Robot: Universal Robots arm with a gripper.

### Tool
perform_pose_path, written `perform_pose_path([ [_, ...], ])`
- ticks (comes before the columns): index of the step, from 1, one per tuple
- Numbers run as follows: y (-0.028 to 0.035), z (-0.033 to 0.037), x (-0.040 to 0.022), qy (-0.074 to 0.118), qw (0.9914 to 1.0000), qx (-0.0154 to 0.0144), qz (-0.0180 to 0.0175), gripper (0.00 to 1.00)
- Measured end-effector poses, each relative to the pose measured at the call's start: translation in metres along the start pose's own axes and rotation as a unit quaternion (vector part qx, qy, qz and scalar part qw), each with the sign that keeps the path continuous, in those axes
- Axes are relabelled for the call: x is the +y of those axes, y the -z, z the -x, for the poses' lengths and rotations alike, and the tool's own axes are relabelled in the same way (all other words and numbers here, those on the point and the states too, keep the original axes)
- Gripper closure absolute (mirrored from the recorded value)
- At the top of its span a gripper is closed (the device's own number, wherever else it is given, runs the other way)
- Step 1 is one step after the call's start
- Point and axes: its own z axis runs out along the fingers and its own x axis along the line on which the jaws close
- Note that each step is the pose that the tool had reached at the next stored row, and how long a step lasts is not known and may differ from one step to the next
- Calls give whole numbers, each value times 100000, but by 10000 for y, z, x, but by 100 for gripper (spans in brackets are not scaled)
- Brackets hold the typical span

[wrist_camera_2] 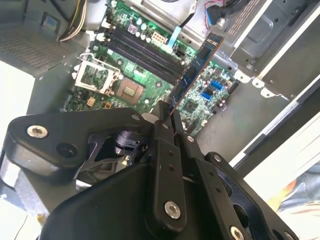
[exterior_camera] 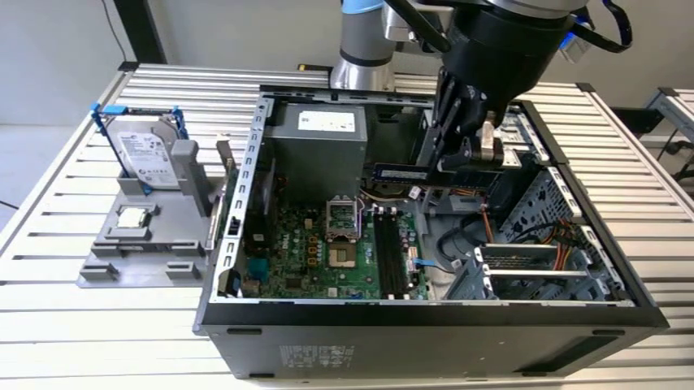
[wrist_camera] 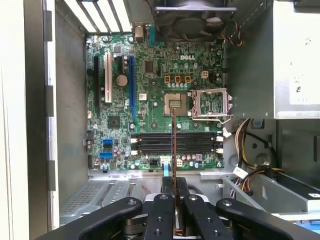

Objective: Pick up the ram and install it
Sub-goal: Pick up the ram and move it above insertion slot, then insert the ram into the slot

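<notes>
The open computer case (exterior_camera: pixel 434 345) holds a green motherboard (exterior_camera: pixel 304 252) with dark memory slots (wrist_camera: pixel 150 142), the grey stand (exterior_camera: pixel 103 272) beside it carries a hard drive (exterior_camera: pixel 146 158) and processor chip (exterior_camera: pixel 132 217), and the gripper (wrist_camera_2: pixel 167 117), pinched tight on the ram (wrist_camera_2: pixel 192 72), holds it above the board.

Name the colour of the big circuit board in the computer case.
The big circuit board is green; first wrist view.
</notes>
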Motion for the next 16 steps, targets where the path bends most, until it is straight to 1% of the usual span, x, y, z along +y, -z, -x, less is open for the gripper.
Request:
perform_pose_path([
  [14, 0, 0, -9, -9, 100000, 0, -1, 100],
  [16, 1, 0, -9, -490, 99999, -23, -16, 100],
])
